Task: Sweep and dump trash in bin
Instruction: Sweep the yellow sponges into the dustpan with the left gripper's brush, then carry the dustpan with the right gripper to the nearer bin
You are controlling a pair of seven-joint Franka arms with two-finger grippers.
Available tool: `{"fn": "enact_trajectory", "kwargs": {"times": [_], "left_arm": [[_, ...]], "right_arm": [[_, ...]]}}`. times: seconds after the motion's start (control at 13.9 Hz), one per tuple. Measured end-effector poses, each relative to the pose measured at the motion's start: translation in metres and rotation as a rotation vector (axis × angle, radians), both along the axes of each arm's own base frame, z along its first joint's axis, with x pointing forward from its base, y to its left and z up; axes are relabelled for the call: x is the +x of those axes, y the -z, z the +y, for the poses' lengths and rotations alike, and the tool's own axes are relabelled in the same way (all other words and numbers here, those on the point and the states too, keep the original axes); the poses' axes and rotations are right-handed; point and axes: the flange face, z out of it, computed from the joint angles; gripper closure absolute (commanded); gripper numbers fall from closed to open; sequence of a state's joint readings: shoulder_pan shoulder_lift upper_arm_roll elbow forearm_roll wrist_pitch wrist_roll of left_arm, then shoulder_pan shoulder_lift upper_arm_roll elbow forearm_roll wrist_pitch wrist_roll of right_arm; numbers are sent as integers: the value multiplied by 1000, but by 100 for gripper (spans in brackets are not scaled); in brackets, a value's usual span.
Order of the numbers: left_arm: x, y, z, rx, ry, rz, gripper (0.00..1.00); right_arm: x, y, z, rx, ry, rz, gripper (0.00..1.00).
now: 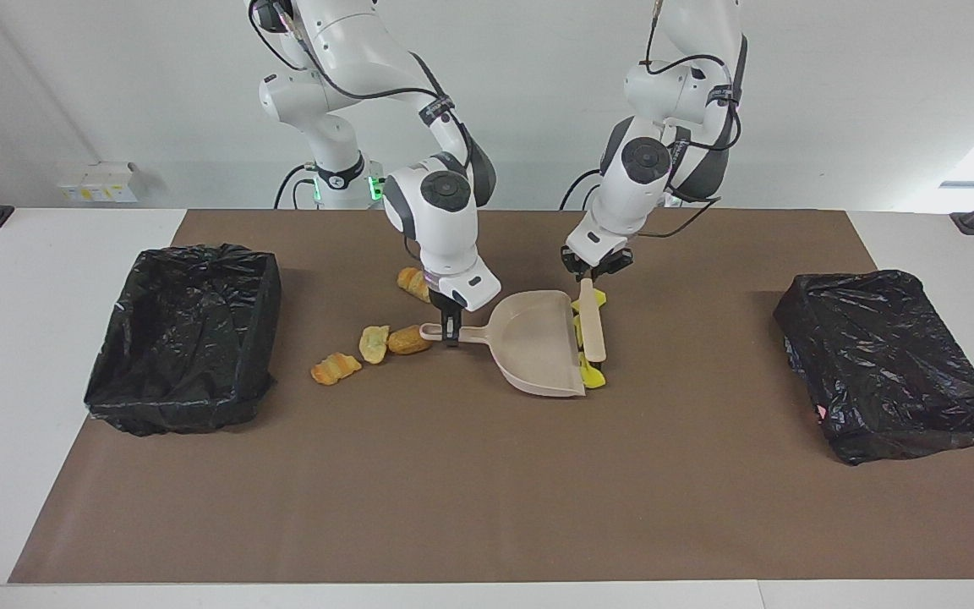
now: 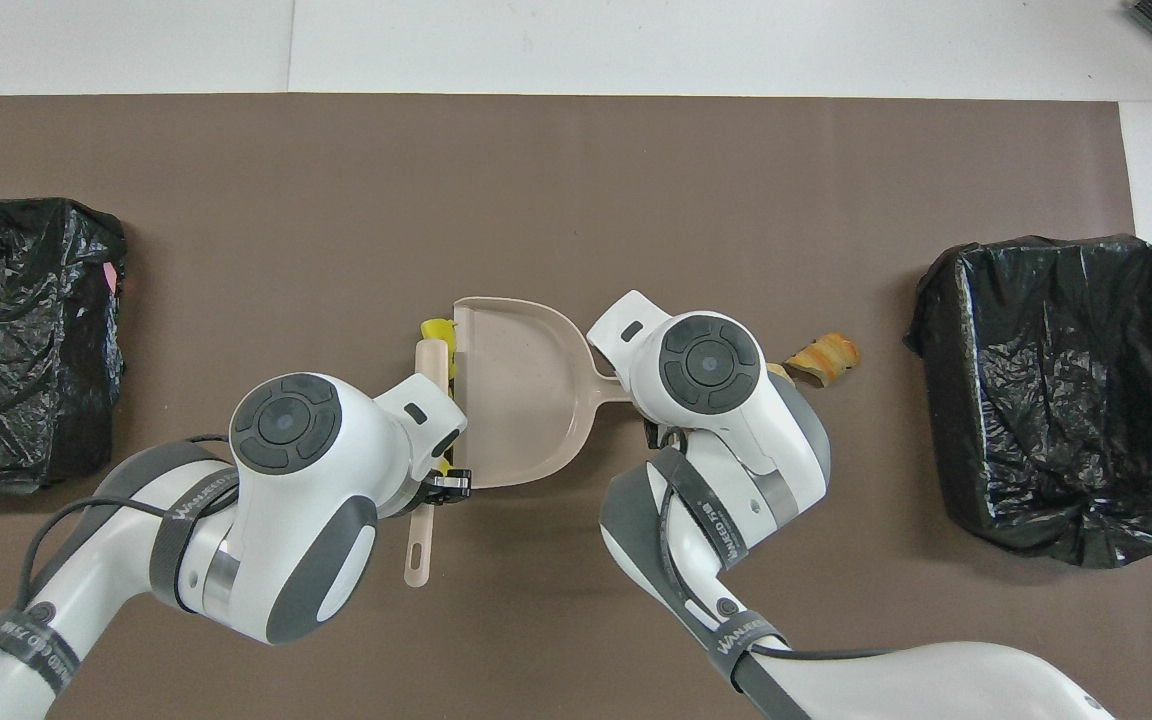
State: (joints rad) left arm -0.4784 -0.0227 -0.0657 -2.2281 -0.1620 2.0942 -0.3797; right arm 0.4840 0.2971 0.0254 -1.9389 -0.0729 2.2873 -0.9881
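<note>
left gripper point(image 1: 592, 277) jaws pinching brush point(image 1: 593, 323) | right gripper point(image 1: 451, 331) jaws pinching dustpan point(image 1: 533, 342) handle | yellow chunks point(image 1: 593, 375) pressed between brush and dustpan mouth | bread pieces point(image 1: 373, 342) beside dustpan handle

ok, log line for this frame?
left gripper: shut on brush | right gripper: shut on dustpan handle | yellow chunks: at pan mouth | bread pieces: unswept
</note>
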Motion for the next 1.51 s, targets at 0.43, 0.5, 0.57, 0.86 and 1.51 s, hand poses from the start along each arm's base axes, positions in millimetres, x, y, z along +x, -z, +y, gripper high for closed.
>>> {"fn": "enact_trajectory", "kwargs": {"times": [0.43,0.5,0.57,0.86,1.51], "left_arm": [[19,-94,0,-62,-16,5,100],[22,-99,6,-70,-19,2,100],[26,-98,13,-74,-16,5,100],[38,-86,57,-83,50,44,100],[68,-73,224,-78,-2,24,100]], "right_arm": [[0,0,0,0,-1,0,100],[0,0,0,0,-1,0,100],[0,0,0,0,-1,0,100],[0,0,0,0,-1,0,100],[2,-23,-11,-39,13,36,100]]}}
